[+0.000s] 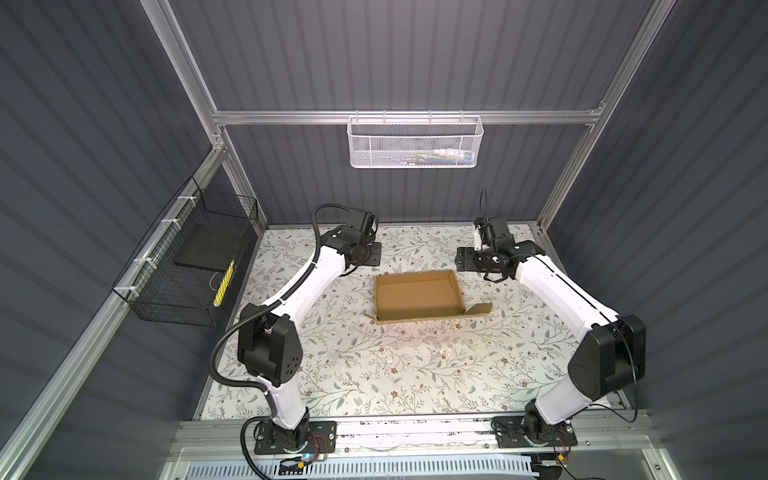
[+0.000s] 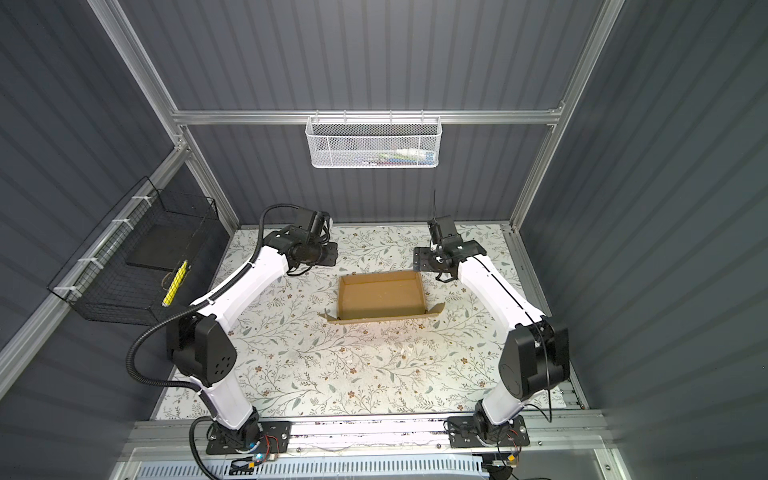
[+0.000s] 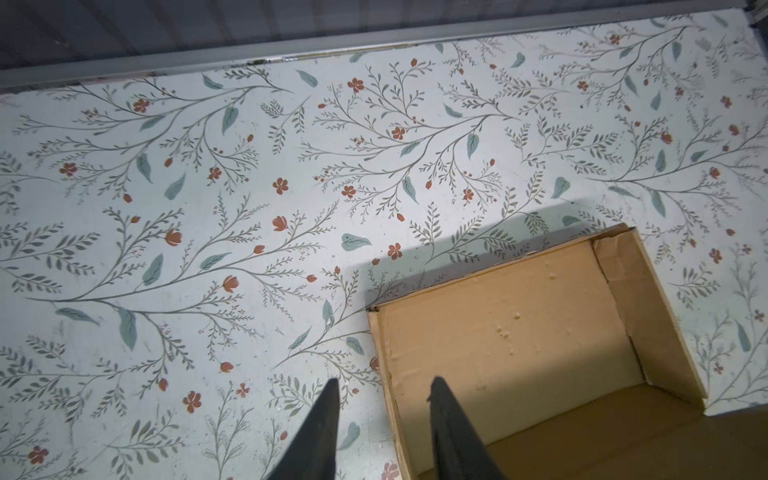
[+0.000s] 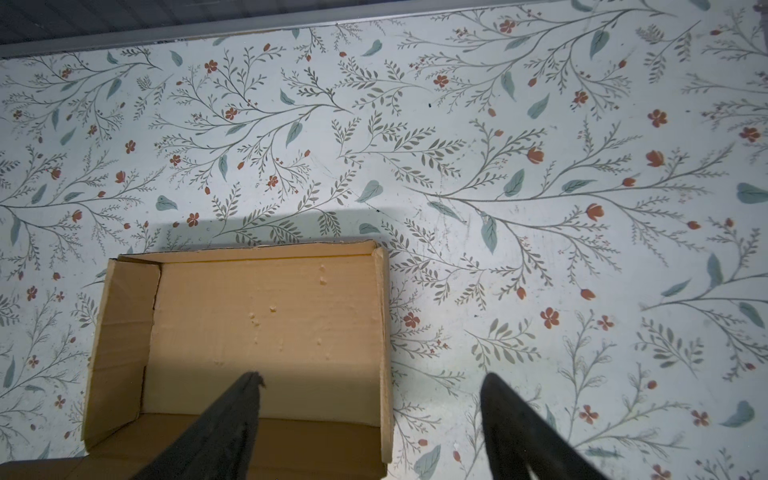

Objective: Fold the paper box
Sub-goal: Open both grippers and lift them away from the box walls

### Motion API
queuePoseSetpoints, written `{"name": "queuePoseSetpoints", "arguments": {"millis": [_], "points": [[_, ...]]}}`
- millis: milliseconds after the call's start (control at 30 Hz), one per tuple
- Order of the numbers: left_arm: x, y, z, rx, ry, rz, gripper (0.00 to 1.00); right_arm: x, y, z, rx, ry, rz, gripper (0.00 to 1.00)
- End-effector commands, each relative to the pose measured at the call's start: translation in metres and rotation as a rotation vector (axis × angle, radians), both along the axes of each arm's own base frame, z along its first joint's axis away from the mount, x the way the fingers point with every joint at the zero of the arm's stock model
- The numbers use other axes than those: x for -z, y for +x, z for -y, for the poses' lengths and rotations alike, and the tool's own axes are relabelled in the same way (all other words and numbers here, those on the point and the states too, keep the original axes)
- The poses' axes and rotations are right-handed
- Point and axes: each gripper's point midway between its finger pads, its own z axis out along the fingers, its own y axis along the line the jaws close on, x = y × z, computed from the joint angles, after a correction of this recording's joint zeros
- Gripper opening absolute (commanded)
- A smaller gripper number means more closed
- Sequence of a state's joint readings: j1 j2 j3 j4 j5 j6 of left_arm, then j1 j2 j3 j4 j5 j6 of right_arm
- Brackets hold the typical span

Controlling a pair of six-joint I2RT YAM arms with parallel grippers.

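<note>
The paper box point(image 1: 417, 297) is sitting open-topped on the floral table point(image 1: 374, 374), centre of both top views. At upper centre the white mesh basket point(image 1: 374, 145) is holding blurred items point(image 1: 440, 157); at middle left the black wire basket point(image 1: 174, 309) is holding a dark slab point(image 1: 203, 249) and a yellow stick point(image 1: 223, 282). The left gripper point(image 3: 382, 384) and right gripper point(image 4: 372, 380) are hovering, jaws apart, gripping nothing.

Paper box point(image 1: 417, 297): centre of both top views, on desk point(image 1: 374, 374).
Left end effector point(image 3: 382, 386): near its upper-left corner.
Right end effector point(image 4: 374, 380): near its upper-right corner.
Mesh basket point(image 1: 386, 145): upper centre, on rear rail.
Wire basket point(image 1: 178, 286): left, on side rail.
</note>
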State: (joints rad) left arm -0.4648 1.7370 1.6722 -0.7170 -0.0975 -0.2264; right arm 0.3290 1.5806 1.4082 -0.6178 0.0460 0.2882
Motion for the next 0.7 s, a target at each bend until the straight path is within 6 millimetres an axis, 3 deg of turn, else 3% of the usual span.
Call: {"name": "queuePoseSetpoints", "arguments": {"millis": [0,133,300,433,667], "points": [[-0.031,-0.022,-0.014,-0.028,-0.029,0.016,0.36,-0.002,-0.014,0.004,-0.012,0.005,-0.008,0.82],[-0.033,-0.049,-0.027,-0.039,-0.034,-0.008,0.35,-0.010,-0.024,0.013,-0.008,-0.014,0.018,0.79],[-0.017,-0.088,-0.047,-0.090,-0.042,-0.057,0.35,-0.013,-0.038,0.023,-0.004,-0.029,0.037,0.78],[0.005,-0.122,-0.063,-0.140,-0.058,-0.119,0.35,-0.008,-0.051,0.032,0.005,-0.055,0.037,0.78],[0.020,-0.158,-0.083,-0.207,-0.049,-0.187,0.34,0.010,-0.065,0.046,0.008,-0.130,-0.004,0.77]]}}
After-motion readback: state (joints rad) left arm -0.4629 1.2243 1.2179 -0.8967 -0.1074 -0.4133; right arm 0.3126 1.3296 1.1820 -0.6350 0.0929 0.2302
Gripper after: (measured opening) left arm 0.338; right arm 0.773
